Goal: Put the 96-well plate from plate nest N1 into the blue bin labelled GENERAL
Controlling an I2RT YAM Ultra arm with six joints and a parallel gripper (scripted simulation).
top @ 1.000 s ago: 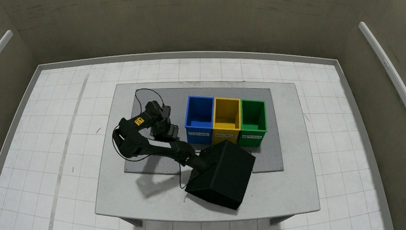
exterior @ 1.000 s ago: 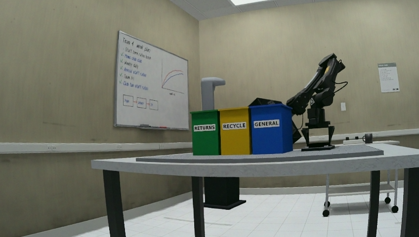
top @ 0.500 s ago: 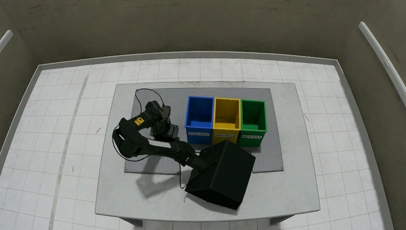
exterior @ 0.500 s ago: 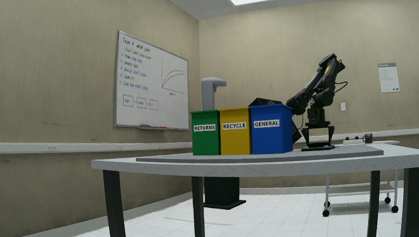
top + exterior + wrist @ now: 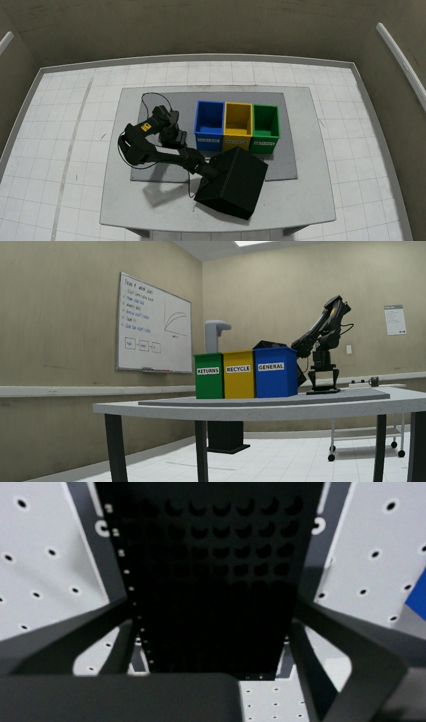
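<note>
In the wrist view the black 96-well plate (image 5: 210,582) lies in the grey plate nest N1 (image 5: 336,512) on the perforated mat. My gripper (image 5: 212,602) straddles it, with a finger pressed against each long side, and is shut on the plate. In the overhead view my arm (image 5: 155,152) reaches to the back left from its base, a large black block (image 5: 236,182), and the gripper is over the plate and nest. The blue GENERAL bin (image 5: 209,123) (image 5: 275,381) stands upright just to the right of the gripper; a corner of it shows in the wrist view (image 5: 417,597).
The yellow RECYCLE bin (image 5: 237,125) (image 5: 239,381) and the green RETURNS bin (image 5: 265,126) (image 5: 209,384) stand upright in a row touching the blue one. All are on the grey mat (image 5: 281,167) on the table (image 5: 313,194). The arm's base (image 5: 322,388) is in front of the bins.
</note>
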